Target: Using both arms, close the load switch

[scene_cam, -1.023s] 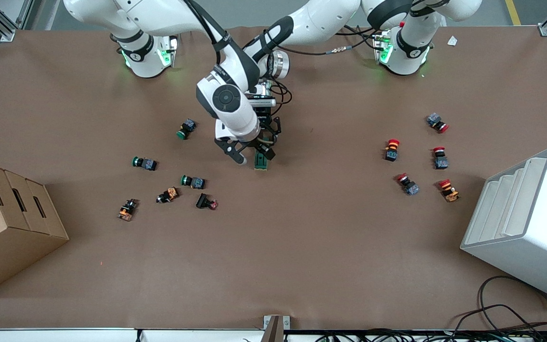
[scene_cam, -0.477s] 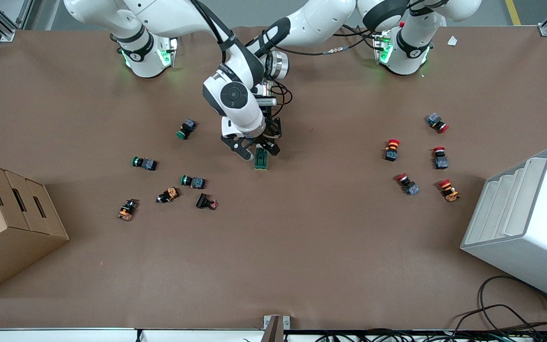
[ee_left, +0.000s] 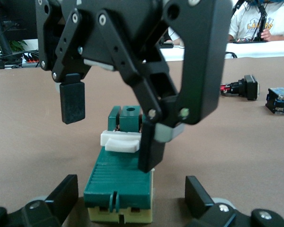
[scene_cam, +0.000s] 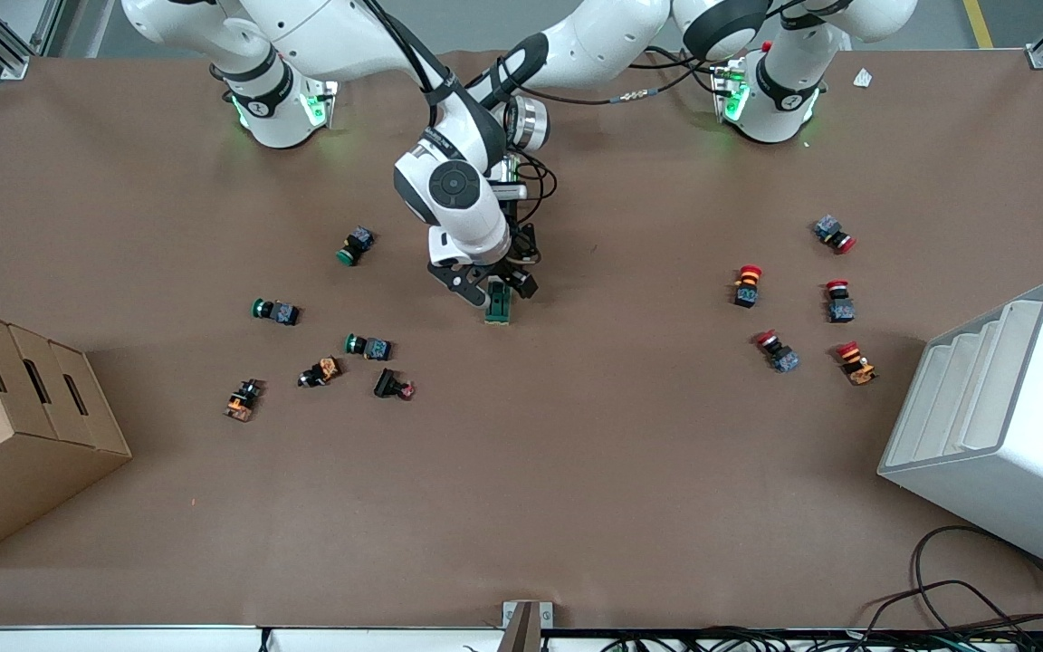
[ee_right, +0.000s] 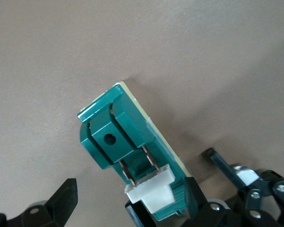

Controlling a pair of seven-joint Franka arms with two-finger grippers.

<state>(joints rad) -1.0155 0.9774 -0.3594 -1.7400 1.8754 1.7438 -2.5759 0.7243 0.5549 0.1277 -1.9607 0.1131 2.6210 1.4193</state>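
**A:** Where is the load switch?

**B:** The load switch (scene_cam: 498, 308) lies flat on the brown table (scene_cam: 576, 507), just above the centre of the front view. It is a dark green block on a cream base. A white toggle (ee_left: 119, 141) sits across its top.

**A:** Where are the two grippers?

**B:** Both arms reach in from the top edge of the front view and meet low over the switch. In the left wrist view, the left gripper (ee_left: 130, 194) is spread open at the bottom of the frame. Its fingers stand one on each side of the switch body, and a gap shows beside at least one of them.

**A:** And the right one?

**B:** The right gripper (ee_left: 111, 137) fills the upper part of that same view, and it is also spread wide. One of its fingers (ee_left: 150, 153) is down against the end of the toggle. The other hangs in the air, clear of the switch.

**A:** What else is on the table?

**B:** Green and orange push buttons (scene_cam: 368, 346) are scattered toward the right arm's end, mostly lower in the frame than the switch. Red-capped buttons (scene_cam: 746, 284) are grouped toward the left arm's end. A cardboard box (scene_cam: 14, 426) sits at the right arm's edge of the frame. A white bin (scene_cam: 1001, 426) sits at the left arm's edge.
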